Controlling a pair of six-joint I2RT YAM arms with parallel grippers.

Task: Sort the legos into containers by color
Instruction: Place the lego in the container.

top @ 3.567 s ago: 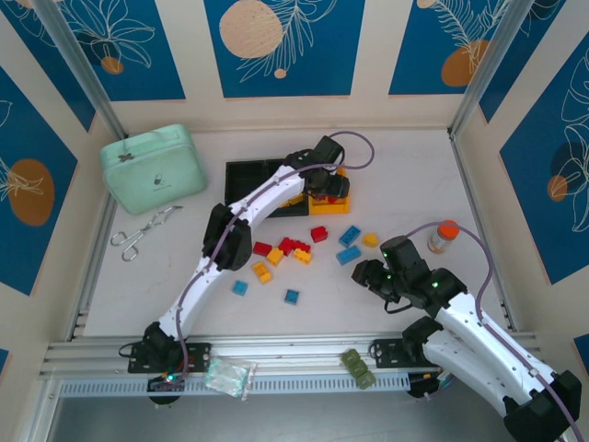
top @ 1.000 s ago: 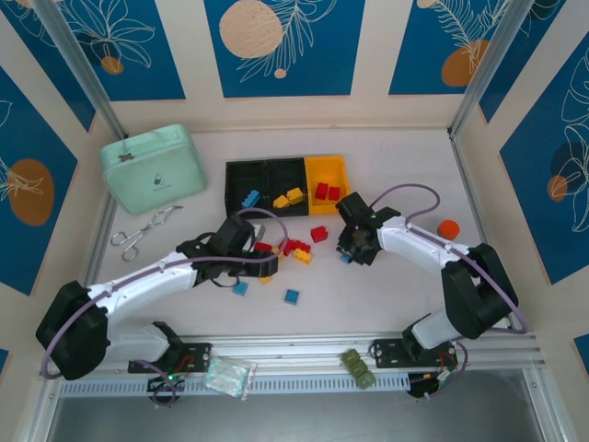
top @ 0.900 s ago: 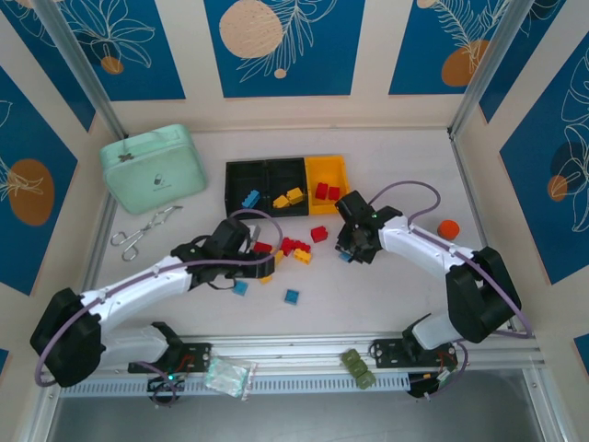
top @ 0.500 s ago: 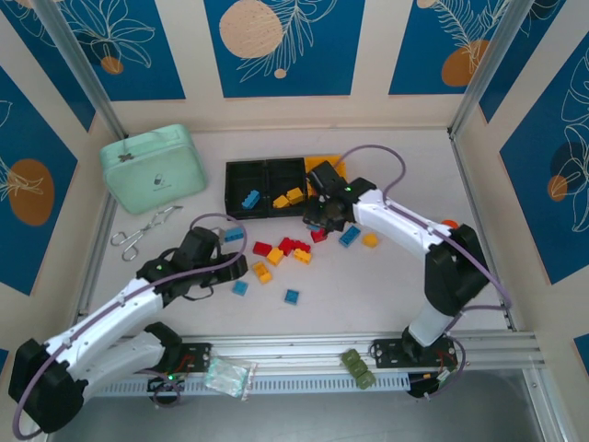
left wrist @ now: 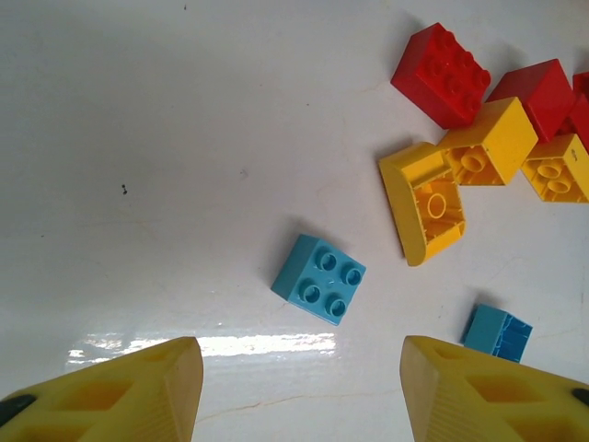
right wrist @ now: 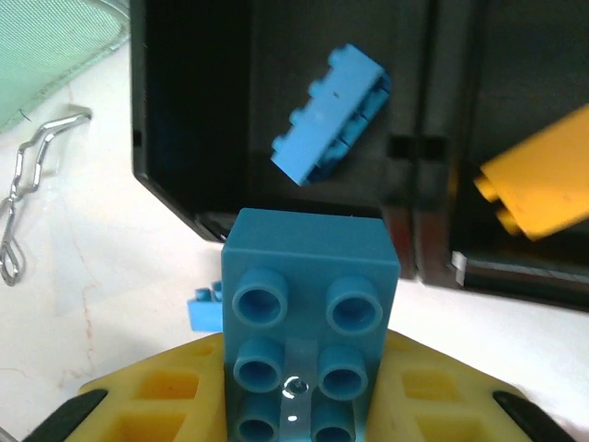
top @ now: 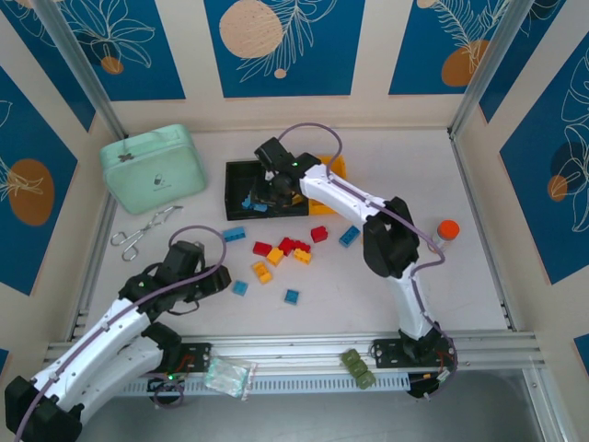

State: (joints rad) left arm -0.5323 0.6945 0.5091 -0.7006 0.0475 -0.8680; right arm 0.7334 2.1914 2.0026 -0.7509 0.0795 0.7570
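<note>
Your right gripper (right wrist: 308, 391), clamping a blue studded plastic brick (right wrist: 309, 276), has swung left to the leftmost black plastic bin (right wrist: 184, 110), ready to drop; your left gripper (left wrist: 299, 387) stands part-open and empty

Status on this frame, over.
Right end effector shut on blue brick, at left black bin's near edge. Left end effector open, above loose blue brick. Nothing blocking the bin; one blue lego inside.

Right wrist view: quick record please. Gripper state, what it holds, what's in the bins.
right gripper: shut on held blue brick, studs toward camera
position: held blue brick at near rim of left black bin
left black bin contents: one loose blue brick
middle bin: yellow brick, partly seen
table: small blue piece beside the gripper
</note>
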